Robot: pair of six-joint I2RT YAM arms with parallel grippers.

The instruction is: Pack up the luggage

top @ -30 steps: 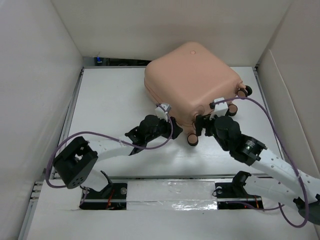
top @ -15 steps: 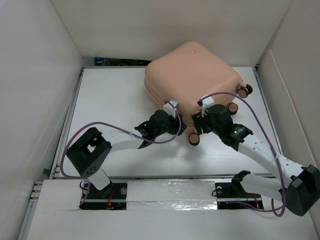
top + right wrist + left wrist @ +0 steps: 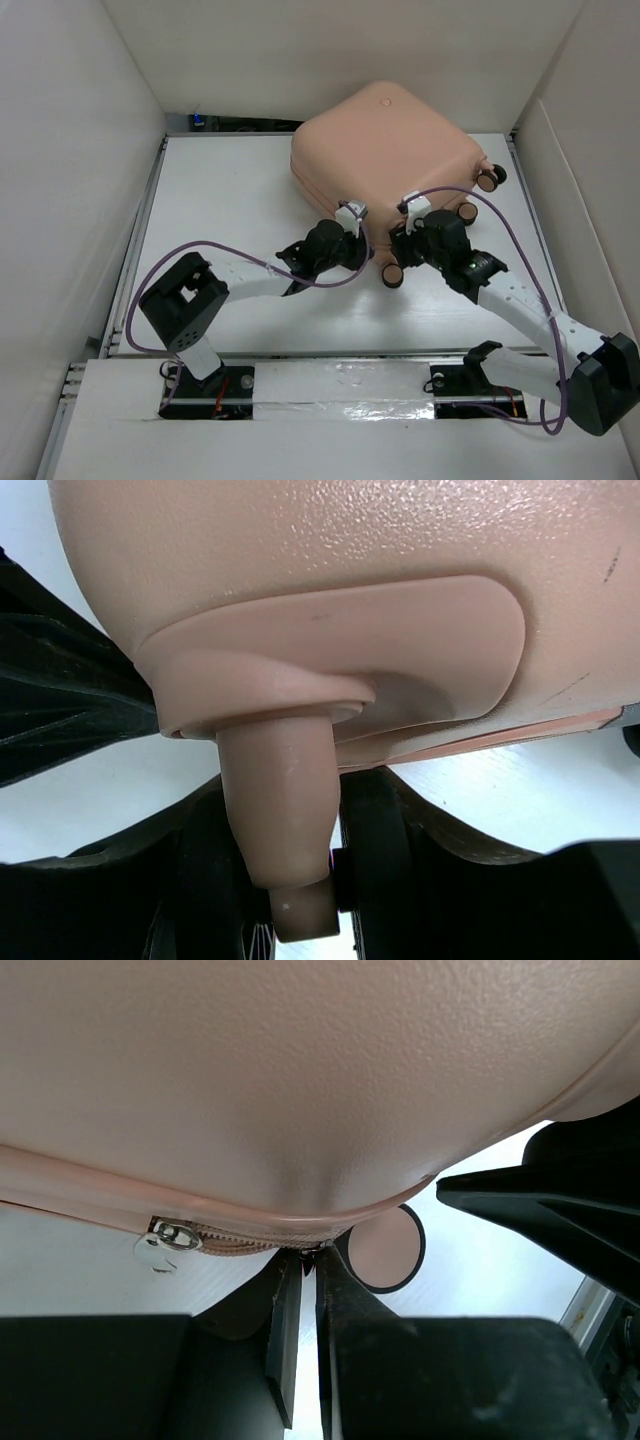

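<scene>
Closing within the last second, the left claw (image 3: 300, 1272) is pinched together at the dark zipper seam (image 3: 240, 1243) of the large peach-pink hard-shell suitcase (image 3: 385, 150), which lies shut at the back of the white worktop (image 3: 220, 190), a little right of centre. The right claw (image 3: 285, 880) clamps its peach wheel stem (image 3: 275, 800), likely bracing for unzipping.

White left arm (image 3: 250, 283) and right arm (image 3: 520, 305), black joint housings (image 3: 180, 310), looping purple cables (image 3: 200, 244), black left gripper (image 3: 301, 1260)
</scene>
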